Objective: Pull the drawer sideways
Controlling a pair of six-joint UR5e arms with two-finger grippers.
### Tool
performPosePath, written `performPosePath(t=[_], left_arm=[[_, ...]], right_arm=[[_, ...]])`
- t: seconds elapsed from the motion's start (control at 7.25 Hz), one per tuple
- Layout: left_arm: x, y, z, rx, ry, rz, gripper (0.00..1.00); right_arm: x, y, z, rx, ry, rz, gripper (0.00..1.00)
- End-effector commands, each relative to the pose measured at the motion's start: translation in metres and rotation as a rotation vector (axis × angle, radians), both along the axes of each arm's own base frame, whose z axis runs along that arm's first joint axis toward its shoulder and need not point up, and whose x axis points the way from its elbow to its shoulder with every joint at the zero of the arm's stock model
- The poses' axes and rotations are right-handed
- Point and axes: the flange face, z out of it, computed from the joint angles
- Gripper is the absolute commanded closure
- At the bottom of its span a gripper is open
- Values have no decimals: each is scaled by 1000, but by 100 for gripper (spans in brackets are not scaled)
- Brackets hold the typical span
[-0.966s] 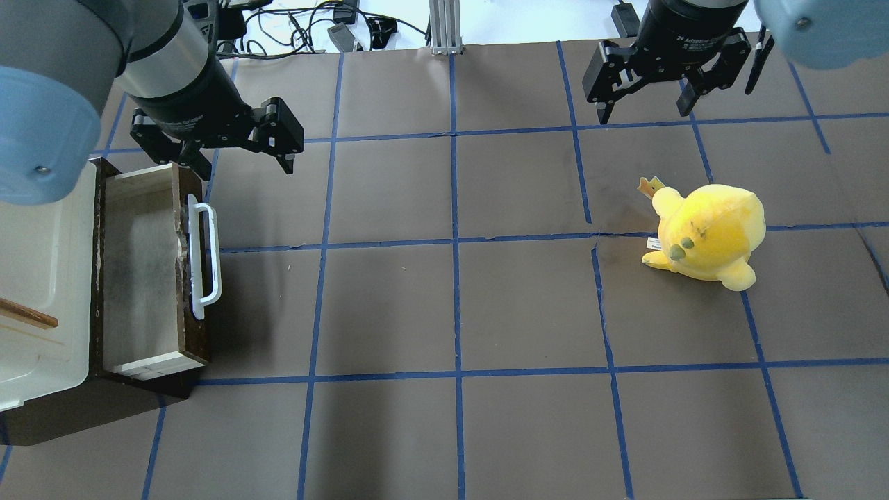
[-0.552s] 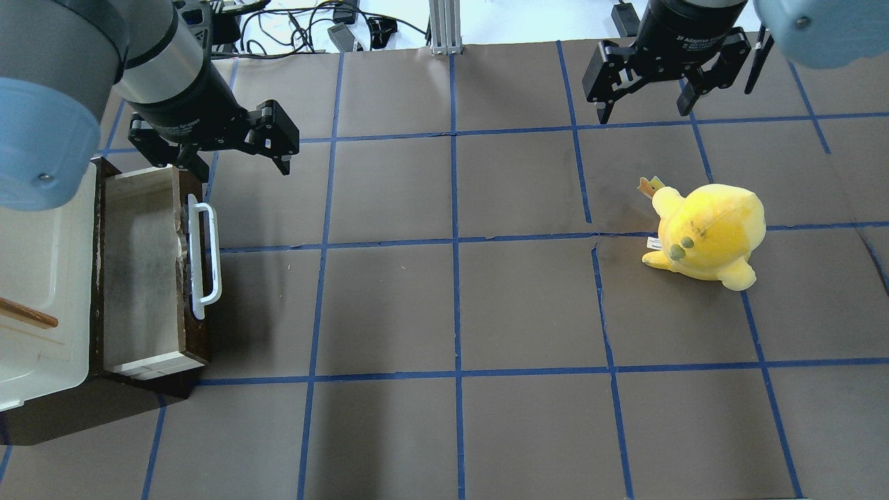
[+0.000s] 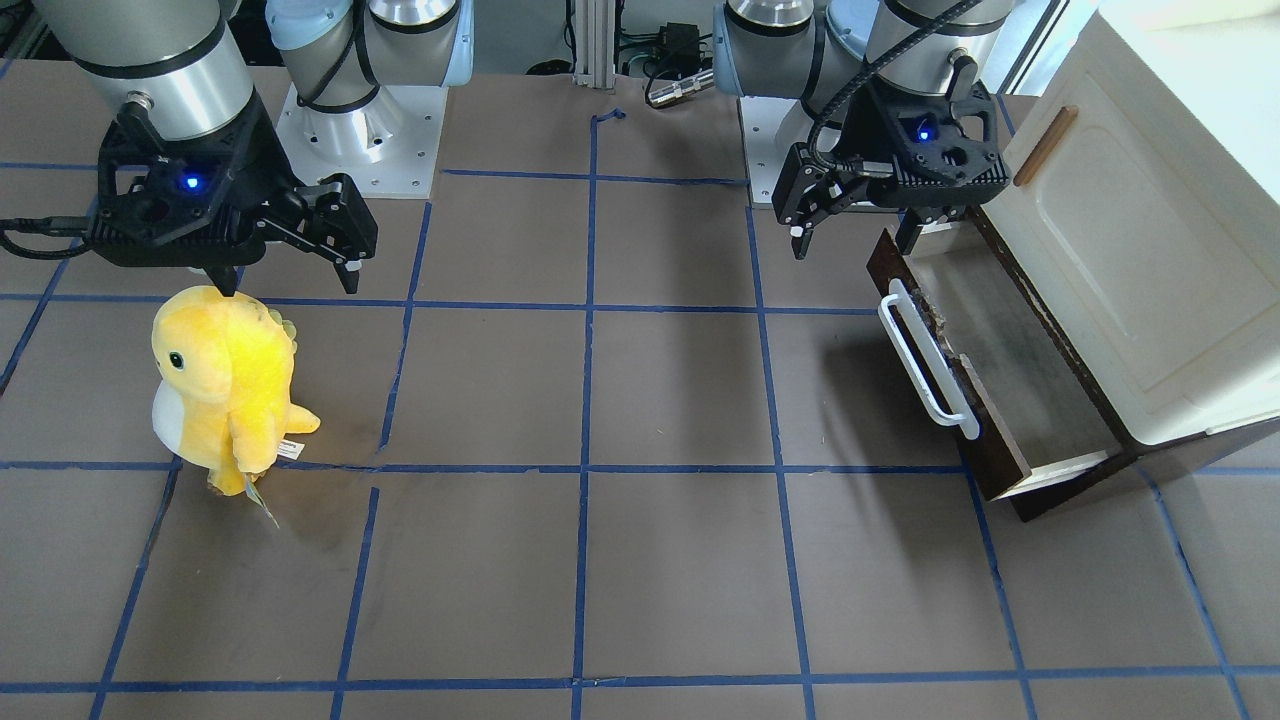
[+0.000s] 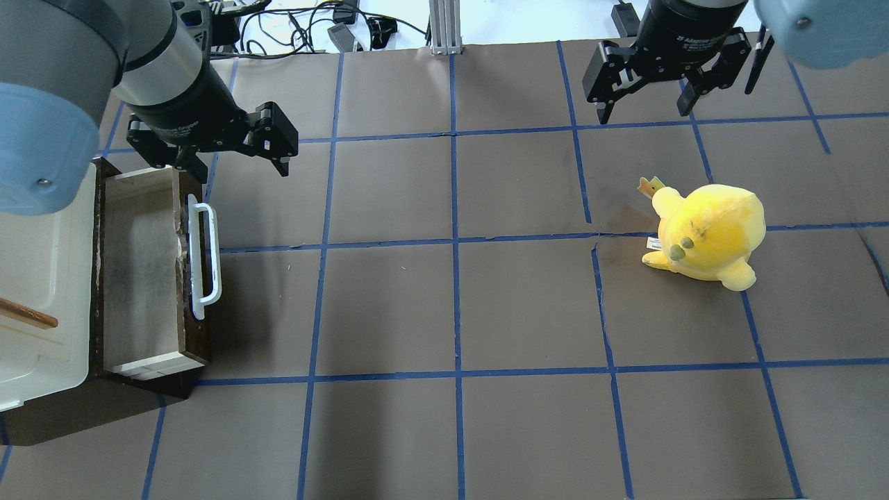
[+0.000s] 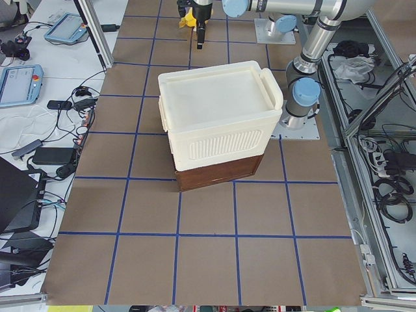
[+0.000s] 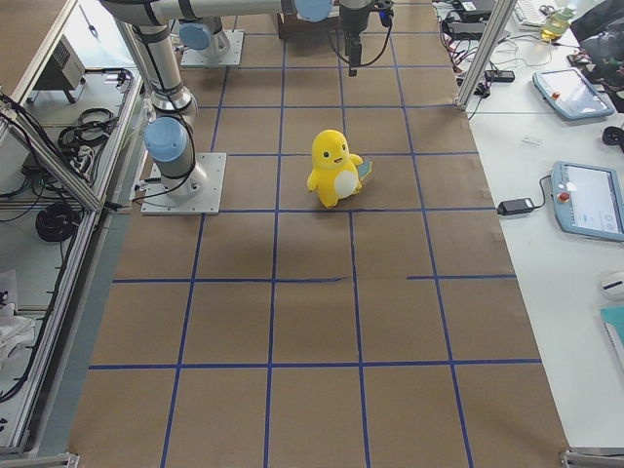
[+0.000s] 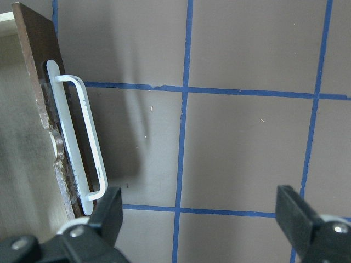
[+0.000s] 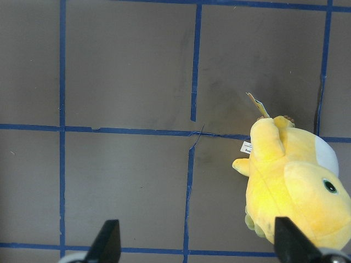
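The drawer (image 4: 139, 271) stands pulled out of the cabinet at the table's left. It has a dark brown front, a long white bar handle (image 4: 205, 257) and a pale cream inner box, which is empty. It also shows in the front-facing view (image 3: 1010, 385) and the handle in the left wrist view (image 7: 82, 148). My left gripper (image 4: 241, 167) is open and empty. It hovers beyond the far end of the drawer front, apart from the handle (image 3: 925, 355). My right gripper (image 4: 644, 111) is open and empty at the far right.
The cream cabinet (image 4: 42, 264) with a small brown handle (image 4: 28, 314) sits over the drawer at the left edge. A yellow plush toy (image 4: 708, 236) stands on the right half, just below my right gripper (image 3: 288, 285). Blue tape lines grid the brown table.
My left gripper has hardly moved, staying open. The drawer, the plush and the right arm have not moved.
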Motion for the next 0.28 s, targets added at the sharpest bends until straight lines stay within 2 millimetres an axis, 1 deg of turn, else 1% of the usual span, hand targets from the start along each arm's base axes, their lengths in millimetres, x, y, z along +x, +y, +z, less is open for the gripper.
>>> performPosePath(t=[0.0, 0.14], left_arm=[[1, 0, 0, 1, 1, 1, 0], [1, 0, 0, 1, 1, 1, 0]], right_arm=[[0, 0, 0, 0, 0, -1, 0], [0, 0, 0, 0, 0, -1, 0]])
